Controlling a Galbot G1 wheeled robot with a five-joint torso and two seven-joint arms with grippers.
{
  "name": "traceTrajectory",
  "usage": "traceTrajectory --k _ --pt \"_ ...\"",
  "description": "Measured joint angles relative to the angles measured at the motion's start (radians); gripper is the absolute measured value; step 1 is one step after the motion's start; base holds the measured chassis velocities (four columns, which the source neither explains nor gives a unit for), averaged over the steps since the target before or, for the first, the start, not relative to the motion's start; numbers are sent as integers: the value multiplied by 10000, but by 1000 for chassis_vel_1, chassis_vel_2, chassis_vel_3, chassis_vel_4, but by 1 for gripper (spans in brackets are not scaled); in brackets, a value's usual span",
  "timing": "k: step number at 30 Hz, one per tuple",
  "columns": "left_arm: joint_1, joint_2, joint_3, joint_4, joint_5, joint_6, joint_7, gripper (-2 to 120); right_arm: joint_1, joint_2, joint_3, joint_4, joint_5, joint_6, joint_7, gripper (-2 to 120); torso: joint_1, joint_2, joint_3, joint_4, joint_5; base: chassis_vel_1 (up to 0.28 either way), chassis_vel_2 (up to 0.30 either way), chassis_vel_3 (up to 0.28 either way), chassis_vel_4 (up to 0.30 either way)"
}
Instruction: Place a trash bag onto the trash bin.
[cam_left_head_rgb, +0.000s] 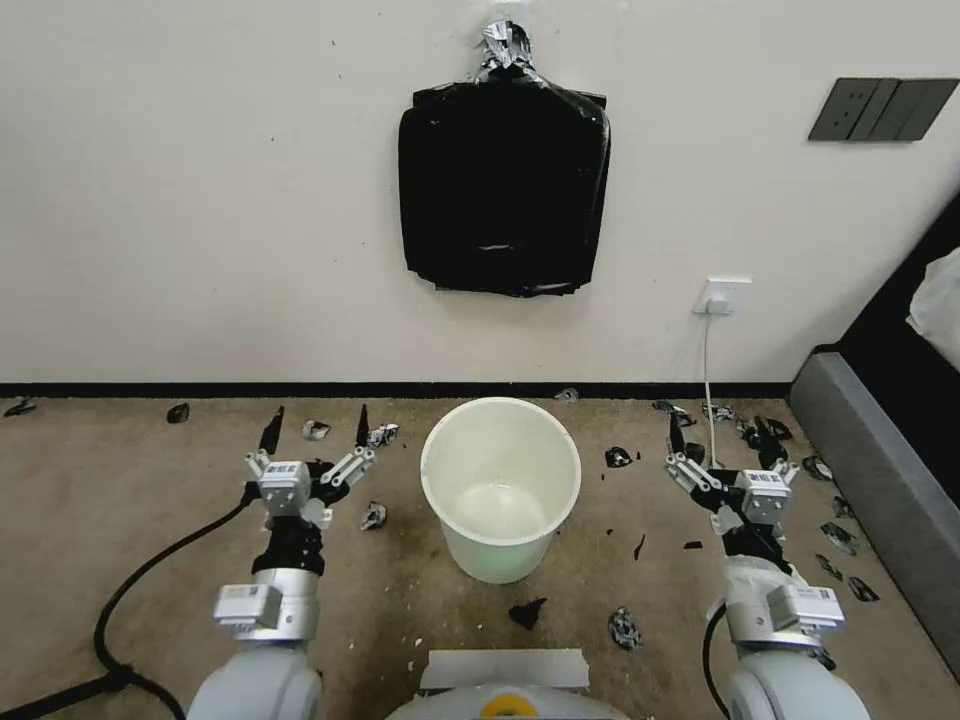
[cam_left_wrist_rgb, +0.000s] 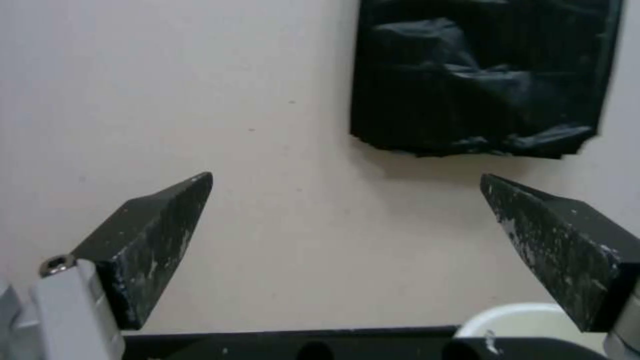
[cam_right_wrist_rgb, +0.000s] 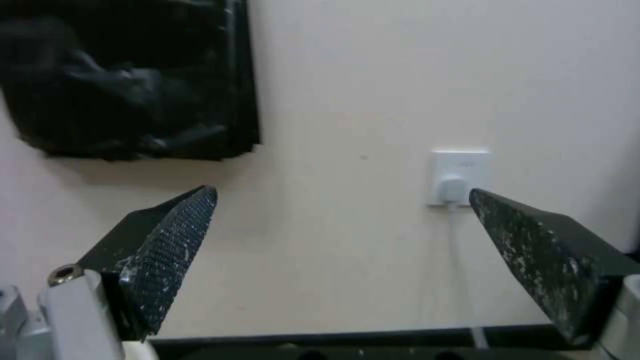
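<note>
The trash bin, a round cream-white bucket, stands upright and empty on the carpet in front of me, close to the wall. My left gripper hovers open just left of its rim, and my right gripper hovers open a little farther off on the right. Both point at the wall with nothing between their fingers. In the left wrist view the left gripper is spread wide, with the bin's rim beside one finger. The right gripper is spread wide too. No single trash bag is in view.
A flat square bundle of black bags hangs on the wall above the bin. Small black scraps litter the carpet. A wall socket with a white cable sits at the right, near a grey furniture edge.
</note>
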Motion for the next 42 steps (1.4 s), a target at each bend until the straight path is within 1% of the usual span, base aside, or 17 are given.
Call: traceTrajectory --k 3,5,6,8,9,11,14,15,16,18,21,22,23,27,28,31,42 --pt "85 253 8 -67 -172 16 120 100 252 -350 -239 -14 649 -141 -126 100 0 0 0 0 0 0 0 0 0" --pt "48 862 135 -143 -537 108 241 100 1391 -1587 -803 82 3296 -1021 -302 100 1 0 1 1 2 0 0 0 0" --pt "48 862 135 -143 -537 108 241 100 1391 -1587 -803 82 3296 -1021 -302 100 1 0 1 1 2 0 0 0 0" --pt "109 935 111 -138 -602 123 263 100 2931 -2316 -1334 153 5639 -2048 -151 100 1 0 1 0 1 0 0 0 0" --pt "109 935 111 -138 -602 123 263 100 2931 -2316 -1334 153 5639 -2048 -151 100 1 0 1 0 1 0 0 0 0" --pt "260 885 21 -175 -573 87 280 100 4432 -2514 -1993 36 7731 -2818 277 100 1 -1 1 3 -1 0 0 0 0" --pt "294 870 9 -177 -550 67 279 100 4816 -2514 -2153 -14 8199 -2973 423 100 1 -1 1 1 2 0 0 0 0" --pt "452 802 -5 -187 -384 -48 292 100 6338 -2425 -2668 -266 9725 -3426 974 100 1 -1 1 6 0 0 0 0 0" --pt "513 767 -14 -204 -324 -87 301 100 7075 -2306 -2904 -457 10436 -3572 1269 100 1 0 1 4 -5 0 0 0 0" --pt "565 730 -35 -223 -286 -112 314 100 7657 -2180 -3066 -683 11016 -3662 1513 100 1 0 2 3 -1 0 0 0 0" --pt "673 524 -281 -280 -242 -183 344 100 10230 -1376 -3578 -2100 12979 -3785 2241 100 1 -1 2 5 -1 0 0 0 0" --pt "673 524 -281 -280 -242 -183 344 100 10230 -1376 -3578 -2100 12979 -3785 2241 100 1 -1 2 5 -1 0 0 0 0" --pt "680 503 -383 -299 -260 -198 346 100 11271 -967 -3739 -2757 13534 -3774 2382 100 1 -1 2 4 -4 0 0 0 0" --pt "673 486 -452 -305 -312 -201 345 100 12054 -480 -3832 -3401 13773 -3741 2420 100 1 -1 2 2 -3 0 0 0 0" --pt "661 428 -495 -306 -339 -201 341 100 12586 -45 -3840 -3918 13880 -3707 2443 100 1 -1 1 3 -3 0 0 0 0" --pt "666 331 -544 -306 -368 -201 330 100 13052 450 -3797 -4608 13894 -3657 2431 100 1 0 1 4 -3 0 0 0 0" --pt "842 159 -739 -380 -595 -353 321 100 13736 860 -3484 -5598 13648 -3496 1888 100 1 -1 0 3 0 0 0 0 0"
